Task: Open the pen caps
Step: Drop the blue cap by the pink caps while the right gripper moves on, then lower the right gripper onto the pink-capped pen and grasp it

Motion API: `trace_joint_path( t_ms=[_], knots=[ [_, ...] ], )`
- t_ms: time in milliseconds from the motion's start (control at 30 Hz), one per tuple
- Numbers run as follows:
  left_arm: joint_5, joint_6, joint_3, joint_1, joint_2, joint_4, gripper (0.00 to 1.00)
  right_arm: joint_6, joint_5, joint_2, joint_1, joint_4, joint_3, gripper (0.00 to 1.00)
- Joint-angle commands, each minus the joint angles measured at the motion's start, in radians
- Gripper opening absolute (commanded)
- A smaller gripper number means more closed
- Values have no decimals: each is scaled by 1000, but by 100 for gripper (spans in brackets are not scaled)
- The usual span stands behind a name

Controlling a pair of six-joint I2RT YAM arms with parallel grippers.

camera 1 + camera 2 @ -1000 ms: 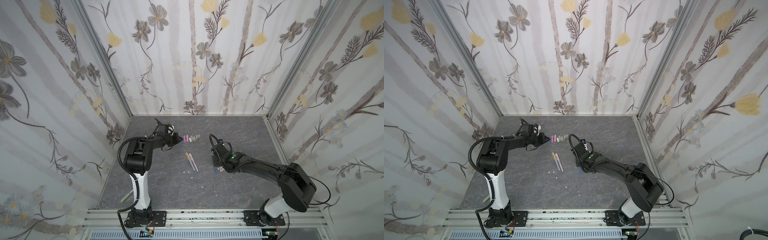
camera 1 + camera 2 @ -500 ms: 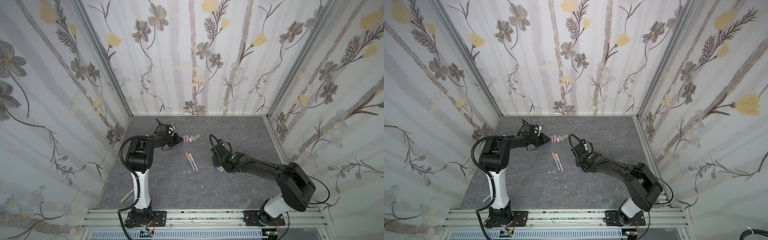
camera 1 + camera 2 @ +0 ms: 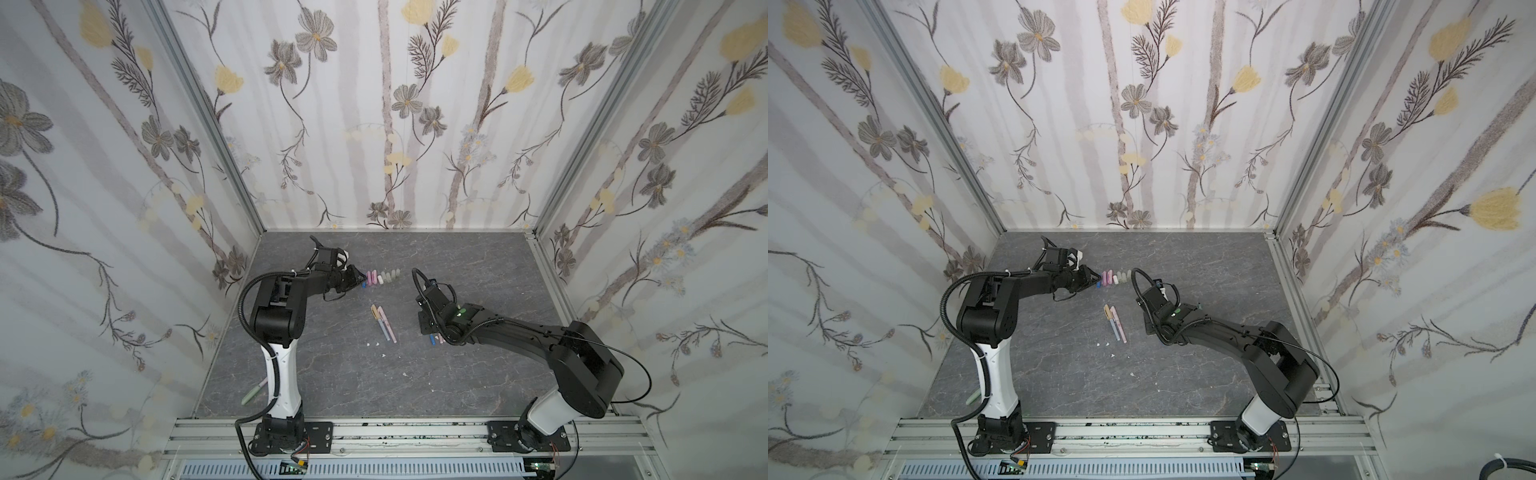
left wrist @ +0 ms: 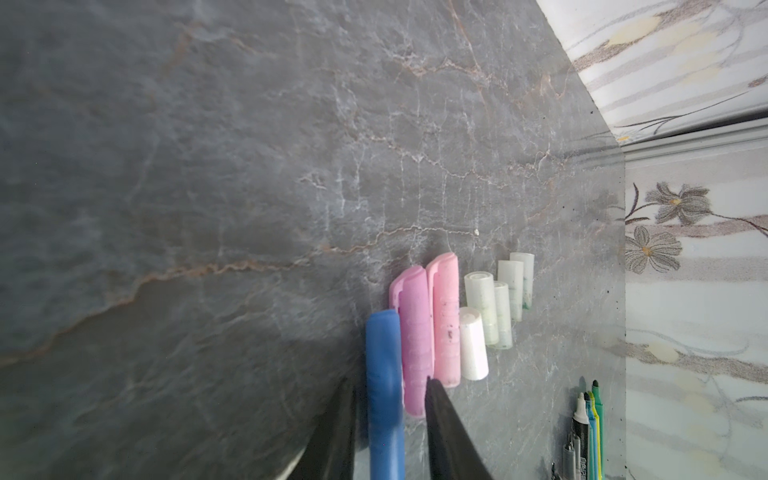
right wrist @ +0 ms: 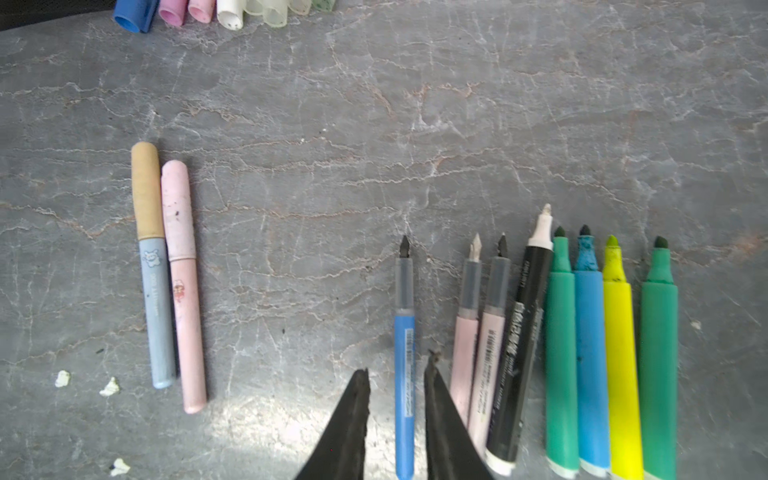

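- Grey, veined, stone-look table (image 3: 332,374), matt; it fills the lower middle of both top views.
- The caps (image 3: 381,277) sit just below the middle of the frame in both top views: short plastic stubs in a tight row, side by side.
- From the left wrist I see a smooth opaque blue cap (image 4: 384,415), a purple cap (image 4: 413,332) and a pink cap (image 4: 445,320), both scuffed and ridged. Next come a tapered white cap (image 4: 473,345) and four hollow clear caps (image 4: 482,305), one stained green.
- The left gripper (image 4: 388,380) stands parted. Its dark tapered fingers straddle the blue cap with a sliver of table on each side, so nothing is clamped. The cap's near end runs out of frame.
- The right gripper (image 5: 398,363) is also slightly apart, around a thin blue pen (image 5: 404,345) with its nib bare. There are gaps on both sides and the pen lies flat.
- Beside it lie two pale pens (image 5: 464,332), a black pen (image 5: 519,345) with a white tip, then four fat markers (image 5: 621,365): green, blue, yellow and green, felt tips bare. Their tails are cut off.
- Well apart lie two capped pens, touching: a tan-capped one (image 5: 151,266) and a pink one (image 5: 183,286).
- In both top views the right arm (image 3: 519,332) hides most uncapped pens and its own fingers.
- A pale green marker (image 3: 253,392) at lower left is partly behind the left arm (image 3: 282,374).
- White crumbs (image 5: 110,386) are too small to identify.
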Motion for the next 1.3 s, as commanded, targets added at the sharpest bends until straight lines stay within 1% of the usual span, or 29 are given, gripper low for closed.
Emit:
trace_joint_path(
  t_ms=[0,300,600,800,1267],
  knots=[
    [-5,12,-12,3,-35,2,29,-9,-22,28,26,11,28,25],
    [1,10,-65,21,-124,2,30,-20,-64,133,64,12,135,26],
    [19,-9,-144,33,-262,22,31,-33,-103,242,92,7,240,26],
    [51,-33,-191,46,-332,62,34,-43,-114,294,105,-1,285,28],
    [80,-63,-222,52,-391,103,38,-56,-118,368,117,-27,343,28]
  ],
)
